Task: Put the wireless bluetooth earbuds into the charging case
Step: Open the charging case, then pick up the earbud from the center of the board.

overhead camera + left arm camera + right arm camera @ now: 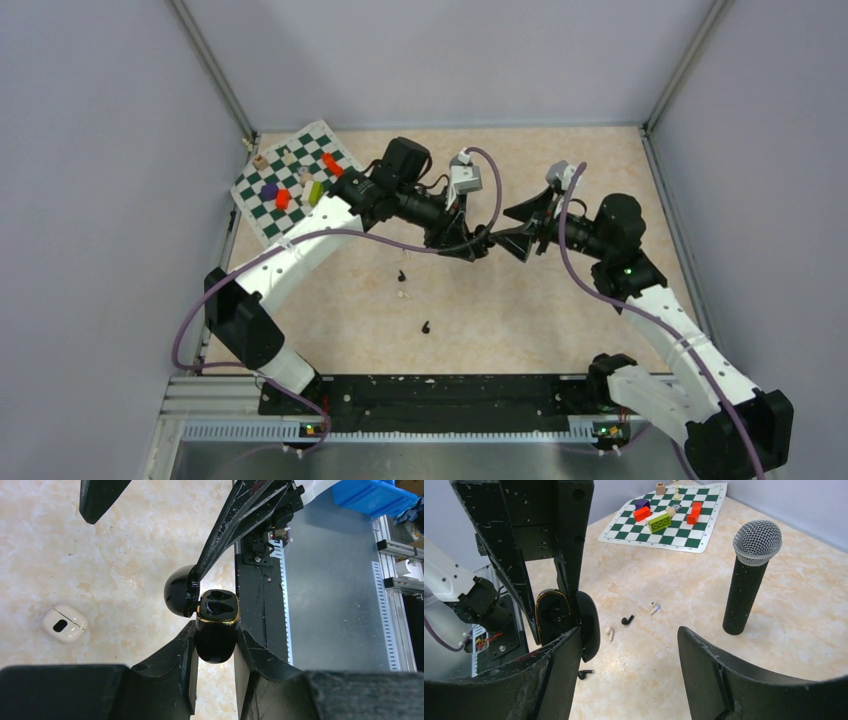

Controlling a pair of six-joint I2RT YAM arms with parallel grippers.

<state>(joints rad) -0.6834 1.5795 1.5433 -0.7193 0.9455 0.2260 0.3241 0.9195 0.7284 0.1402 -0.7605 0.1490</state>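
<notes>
My left gripper (216,629) is shut on the black charging case (216,642), which has a gold rim; it is held above the table with its lid (178,591) swung open. My right gripper (629,635) is open, and one of its fingers (220,535) touches the lid's edge. Both cavities in the case look empty. The wireless bluetooth earbuds lie loose on the table: a black one (627,620), a whitish one (610,633), another whitish one (654,609) and a black one (585,673). In the top view both grippers meet at mid-table (497,243).
A white closed case (64,625) lies on the table to the right. A tall black microphone (749,575) stands upright under the left arm. A green checkered mat (295,180) with coloured blocks lies at the far left. Purple cables hang off both arms.
</notes>
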